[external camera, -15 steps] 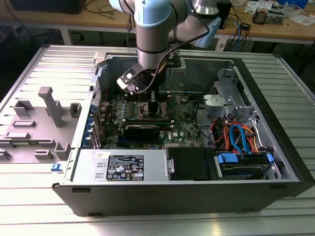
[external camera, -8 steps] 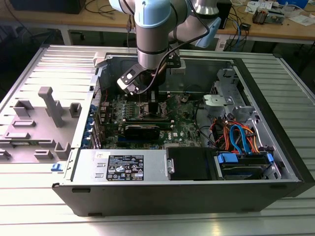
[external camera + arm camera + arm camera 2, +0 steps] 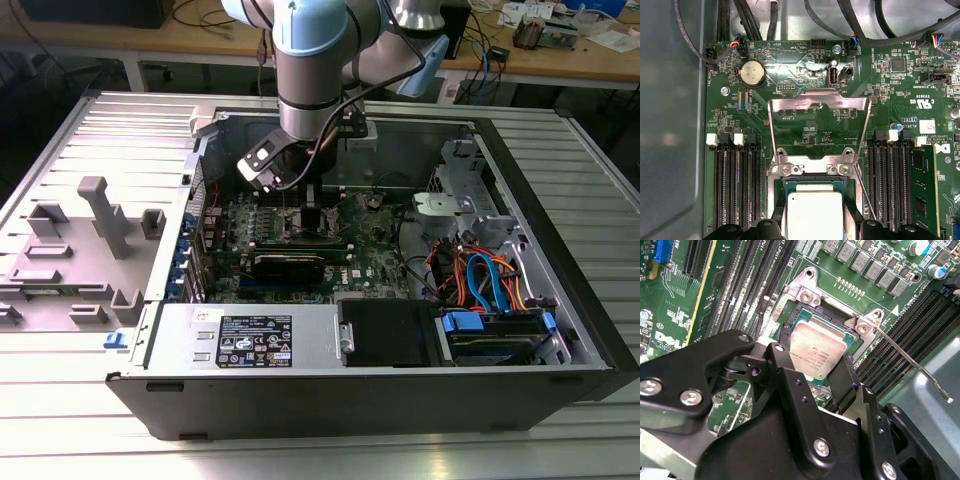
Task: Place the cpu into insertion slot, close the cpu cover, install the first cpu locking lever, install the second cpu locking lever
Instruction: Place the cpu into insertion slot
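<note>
Second wrist view showed the gripper point(image 3: 814, 360) with jaws closed to chip width, its fingers point(image 3: 845, 377) pressed against two opposite edges of the cpu point(image 3: 815, 347), which lay over the slot point(image 3: 815, 305). First wrist view showed the cover point(image 3: 818, 102) swung up, open. Exterior view's upper centre held the arm point(image 3: 310, 60), reaching down into the case point(image 3: 350, 400).

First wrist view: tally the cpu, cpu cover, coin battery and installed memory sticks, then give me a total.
cpu: 1
cpu cover: 1
coin battery: 1
installed memory stick: 1
Total: 4
</note>
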Robot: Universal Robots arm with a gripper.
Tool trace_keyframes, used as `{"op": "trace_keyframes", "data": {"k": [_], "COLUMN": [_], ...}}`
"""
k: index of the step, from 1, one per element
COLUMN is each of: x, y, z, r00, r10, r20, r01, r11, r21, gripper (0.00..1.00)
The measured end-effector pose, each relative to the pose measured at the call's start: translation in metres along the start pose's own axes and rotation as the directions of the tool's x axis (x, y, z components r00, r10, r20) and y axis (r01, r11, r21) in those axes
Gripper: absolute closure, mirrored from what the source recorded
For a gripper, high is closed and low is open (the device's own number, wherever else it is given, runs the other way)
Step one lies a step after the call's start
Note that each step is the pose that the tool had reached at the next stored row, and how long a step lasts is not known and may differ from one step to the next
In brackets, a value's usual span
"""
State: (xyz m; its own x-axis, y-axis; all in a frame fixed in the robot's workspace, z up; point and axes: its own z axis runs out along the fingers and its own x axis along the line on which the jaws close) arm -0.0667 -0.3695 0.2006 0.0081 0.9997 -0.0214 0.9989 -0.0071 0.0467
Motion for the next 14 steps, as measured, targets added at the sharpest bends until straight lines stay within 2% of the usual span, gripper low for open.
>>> {"op": "trace_keyframes", "data": {"k": [14], "x": [-0.0005], "y": [0.0002], "z": [0.0002], "r00": [1.0000], "r10": [0.000], "r20": [0.0002], "r01": [0.000], "r11": [1.0000], "r21": [0.0000], "gripper": [0.46]}}
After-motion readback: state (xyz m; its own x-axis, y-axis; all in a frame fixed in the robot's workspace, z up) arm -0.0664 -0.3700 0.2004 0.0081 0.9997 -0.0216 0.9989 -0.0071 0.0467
